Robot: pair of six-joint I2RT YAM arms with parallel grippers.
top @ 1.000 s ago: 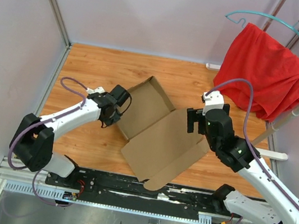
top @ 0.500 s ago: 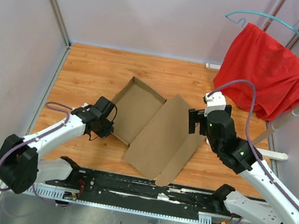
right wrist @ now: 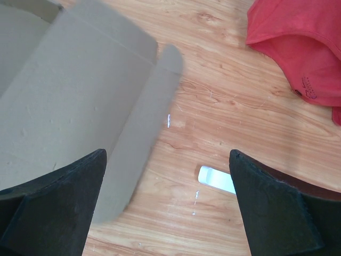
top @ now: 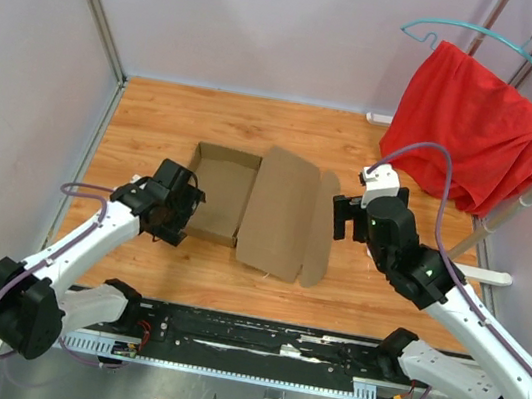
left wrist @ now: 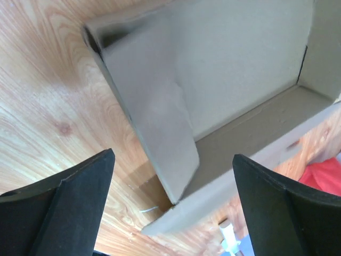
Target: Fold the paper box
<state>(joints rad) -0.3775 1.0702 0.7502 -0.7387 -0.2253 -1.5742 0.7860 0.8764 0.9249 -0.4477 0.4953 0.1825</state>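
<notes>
Plain brown corrugated cardboard box point(top: 245, 206) sits mid wooden worktop point(top: 157, 122), roughly half done by my read. The tray portion on the left has its walls standing; the lid panel with its front flap lies open and flat to the right. Left wrist view shows one inner side flap point(left wrist: 160, 133) leaning into the tray, looks untucked. Left to do: seat that flap, swing lid over, tuck front flap. Left fingers point(left wrist: 69, 197) spread wide just beside the tray's left wall, holding nothing. Right fingers point(right wrist: 53, 202) also spread wide, near the lid's flap edge, empty, no contact visible.
</notes>
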